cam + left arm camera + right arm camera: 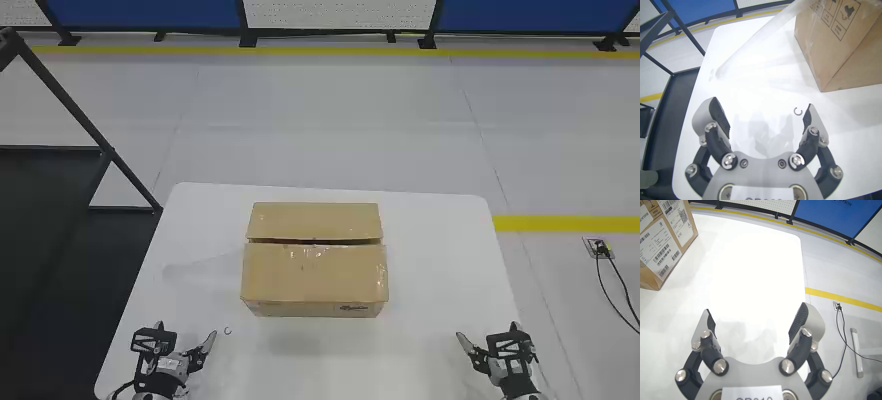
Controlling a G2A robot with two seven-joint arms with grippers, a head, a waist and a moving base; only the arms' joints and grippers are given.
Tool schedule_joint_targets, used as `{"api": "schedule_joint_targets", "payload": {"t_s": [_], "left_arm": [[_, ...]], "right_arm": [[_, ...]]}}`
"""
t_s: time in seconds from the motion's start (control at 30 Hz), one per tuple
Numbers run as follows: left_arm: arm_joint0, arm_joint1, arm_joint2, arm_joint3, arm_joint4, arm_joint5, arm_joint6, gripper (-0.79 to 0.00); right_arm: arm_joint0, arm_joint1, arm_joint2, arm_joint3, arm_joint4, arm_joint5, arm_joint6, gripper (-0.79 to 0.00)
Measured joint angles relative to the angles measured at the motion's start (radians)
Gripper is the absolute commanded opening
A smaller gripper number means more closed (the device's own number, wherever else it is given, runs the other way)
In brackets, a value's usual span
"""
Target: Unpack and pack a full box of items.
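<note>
L claw (762, 106) gapes wide. R claw (755, 309) gapes wide too. Both point fwd, level w/ each other, well apart, wrists roughly horizontal.

You are viewing a white table (440, 300) standing on a pale grey floor (330, 120). Blue partition panels (140, 12) are lining the room at 12 o'clock, a yellow floor line (300, 51) running along their feet. A black metal frame (110, 152) is standing at 10 o'clock beside a dark surface (50, 260). A second yellow stripe (565, 224) and a floor socket (597, 246) are lying at 3 o'clock.
</note>
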Motion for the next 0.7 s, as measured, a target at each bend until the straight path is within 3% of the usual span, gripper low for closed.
{"api": "schedule_joint_targets", "payload": {"t_s": [0.7], "left_arm": [[0.001,0.001,-0.001,-0.003,-0.001,-0.021,0.018,0.0]], "right_arm": [[0.002,0.0,-0.004,-0.012,-0.01,-0.012,0.005,0.0]]}}
